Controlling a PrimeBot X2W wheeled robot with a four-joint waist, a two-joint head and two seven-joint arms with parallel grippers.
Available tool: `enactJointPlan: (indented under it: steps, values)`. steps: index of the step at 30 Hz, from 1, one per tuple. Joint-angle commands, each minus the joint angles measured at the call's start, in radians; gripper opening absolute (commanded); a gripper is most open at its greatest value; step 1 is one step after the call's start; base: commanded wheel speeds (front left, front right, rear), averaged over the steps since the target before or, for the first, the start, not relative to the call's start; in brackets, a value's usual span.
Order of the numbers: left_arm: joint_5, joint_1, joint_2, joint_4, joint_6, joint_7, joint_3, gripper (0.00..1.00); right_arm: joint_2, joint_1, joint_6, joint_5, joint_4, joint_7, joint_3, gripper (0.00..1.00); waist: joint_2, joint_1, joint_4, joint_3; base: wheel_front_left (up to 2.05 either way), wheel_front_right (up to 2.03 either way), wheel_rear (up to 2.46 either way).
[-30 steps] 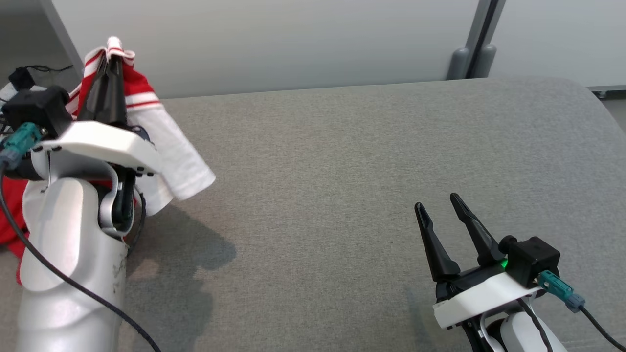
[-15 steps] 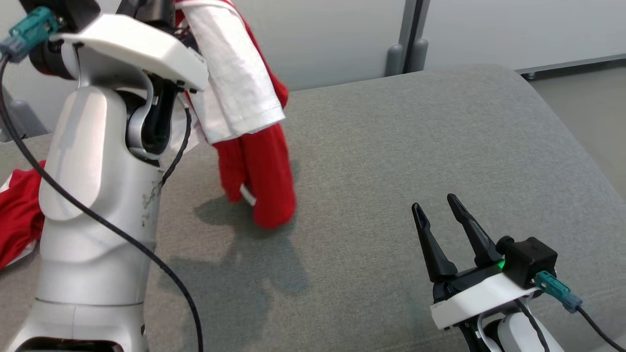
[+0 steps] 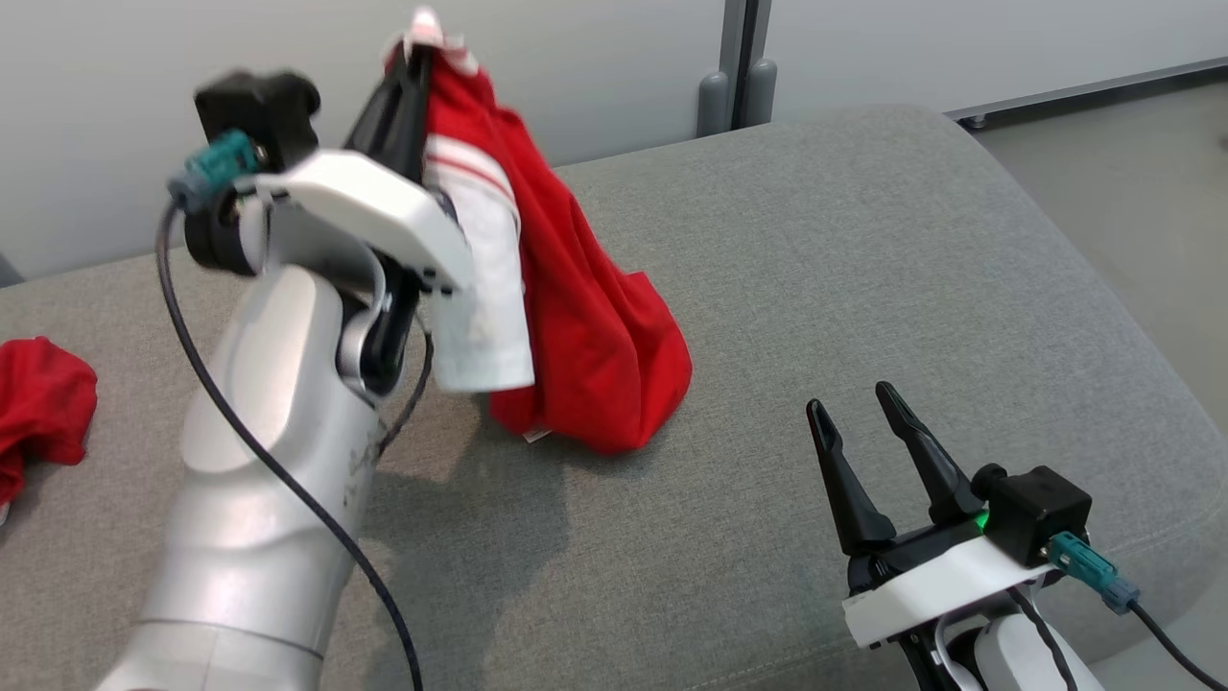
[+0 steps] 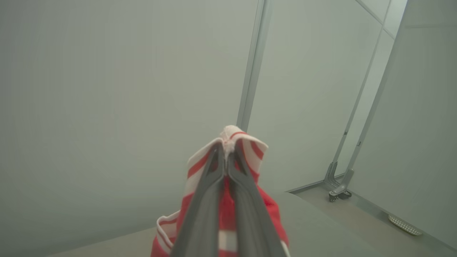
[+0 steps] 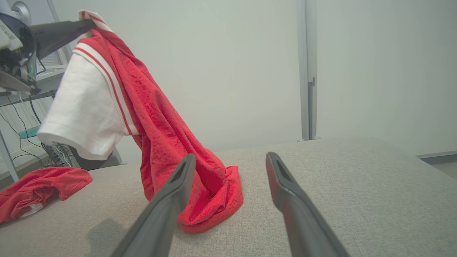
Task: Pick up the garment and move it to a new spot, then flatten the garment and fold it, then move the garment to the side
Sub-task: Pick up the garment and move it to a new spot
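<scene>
The garment point(image 3: 585, 326) is a red shirt with white sleeves and red-and-white striped trim. It hangs from my left gripper point(image 3: 417, 43), which is shut on its striped collar edge point(image 4: 228, 141) and raised above the grey table point(image 3: 863, 250). The garment's lower end point(image 5: 210, 203) rests bunched on the table near its middle. A white sleeve point(image 5: 82, 117) dangles free beside the left arm. My right gripper point(image 3: 854, 408) stands open low at the front right, empty, about a hand's width right of the bunched cloth; its two fingers point(image 5: 167, 203) frame the heap in the right wrist view.
A second red cloth point(image 3: 43, 403) lies crumpled at the table's left edge, also visible as a red heap point(image 5: 39, 189). Pale partition walls with a grey post point(image 3: 734, 58) stand behind the table. Floor point(image 3: 1132, 163) lies beyond the table's rounded right end.
The head camera has swung right. My left gripper has carried the garment rightward from the table's left end to near its middle, and the cloth's lower end now rests there. The right gripper has moved a little.
</scene>
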Motion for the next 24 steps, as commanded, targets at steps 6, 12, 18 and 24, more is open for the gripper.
enactJointPlan:
  steps: [6,12,18,24]
  values:
    - [0.028,0.066,0.036,0.140,0.031,-0.101,-0.014,0.00,0.003,-0.010,0.007,0.001,-0.014,-0.013,0.033,1.00,-0.0001,0.0000,0.021,0.013,0.00,0.00,0.00]
    - [0.055,0.103,0.037,0.306,0.049,-0.163,-0.033,0.00,-0.001,-0.019,0.007,0.005,-0.011,-0.013,0.045,1.00,-0.0001,0.0000,0.036,0.023,0.00,0.00,0.00]
    - [0.083,0.103,0.049,0.374,0.061,-0.186,-0.040,1.00,0.000,-0.032,0.007,0.009,-0.007,-0.013,0.060,1.00,-0.0001,0.0000,0.038,0.033,0.00,0.00,0.00]
    - [0.126,0.149,0.062,0.227,0.070,-0.187,-0.009,1.00,0.002,-0.036,0.007,0.014,-0.005,-0.013,0.063,1.00,-0.0001,0.0000,0.043,0.032,0.00,0.00,0.00]
